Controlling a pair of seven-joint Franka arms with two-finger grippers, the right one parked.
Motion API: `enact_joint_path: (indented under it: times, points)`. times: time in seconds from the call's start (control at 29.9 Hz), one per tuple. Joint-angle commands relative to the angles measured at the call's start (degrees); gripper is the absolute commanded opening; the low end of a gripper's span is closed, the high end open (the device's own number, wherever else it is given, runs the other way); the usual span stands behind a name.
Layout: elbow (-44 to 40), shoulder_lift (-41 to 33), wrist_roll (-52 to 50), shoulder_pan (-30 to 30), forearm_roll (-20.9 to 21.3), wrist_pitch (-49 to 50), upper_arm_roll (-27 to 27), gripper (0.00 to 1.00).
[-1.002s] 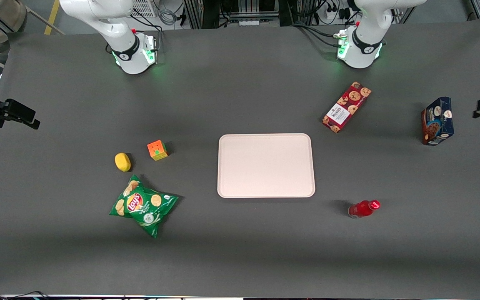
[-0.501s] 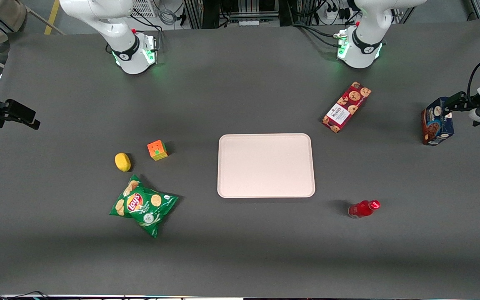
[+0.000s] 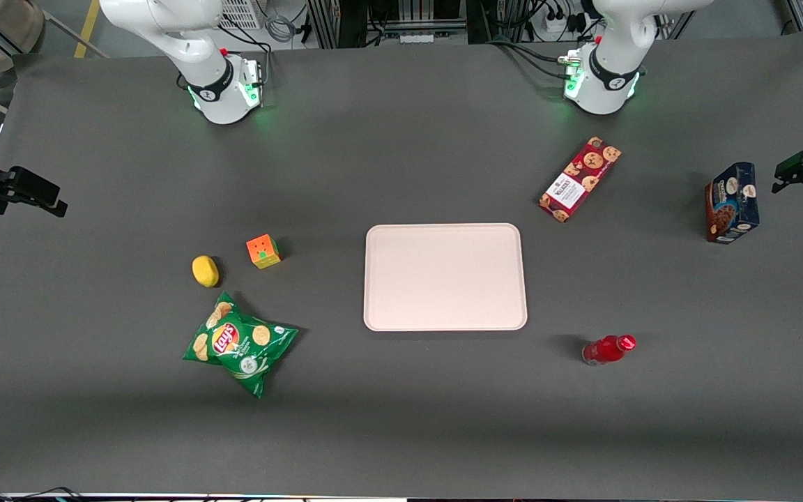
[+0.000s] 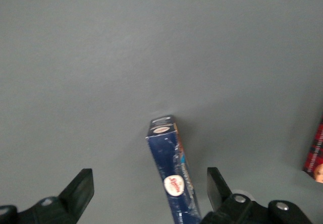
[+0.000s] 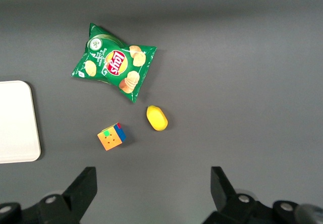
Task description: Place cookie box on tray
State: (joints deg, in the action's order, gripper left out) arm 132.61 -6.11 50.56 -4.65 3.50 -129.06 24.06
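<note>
The tray (image 3: pixel 445 277) lies flat near the middle of the dark worktop (image 3: pixel 401 432) with nothing in it — its pale pinkish surface is bare from rim to rim, and one rounded corner of it also shows in the right wrist view (image 5: pixel 17 123). The cookie box (image 3: pixel 731 202) stands upright on the worktop, well apart from the tray, toward the working arm's end and a little farther from the front camera than the tray. The gripper (image 3: pixel 792 173) hangs just beside the box at that same end of the worktop, not touching it. In the left wrist view the gripper (image 4: pixel 150 189) has its fingers (image 4: pixel 78 191) spread wide, holding nothing, with the narrow navy top of the cookie box (image 4: pixel 171 173) lying between them but clear of both. A longer red box (image 3: pixel 580 179) printed with cookies lies flat between the tray and the working arm's base, near the tray's corner. A red bottle (image 3: pixel 608 348) lies on its side near the tray, nearer the front camera. Toward the parked arm's end from the tray sit a puzzle cube (image 3: pixel 263 251), a yellow lemon (image 3: pixel 205 270) and a green chip bag (image 3: pixel 240 344) — all on the worktop, none on the tray.
</note>
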Motion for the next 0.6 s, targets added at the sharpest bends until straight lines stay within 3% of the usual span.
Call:
enact_joint_path:
  times: [0.0, 0.4, 0.57]
  points:
    - [3.71, -0.22, -3.26, -1.41, -0.07, -2.86, 0.02, 1.0]
    - [7.93, -0.39, -5.91, -1.59, -0.07, -3.82, 0.2, 1.0]
    - [12.84, -0.3, -5.65, -1.59, 0.11, -13.3, 0.28, 1.0]
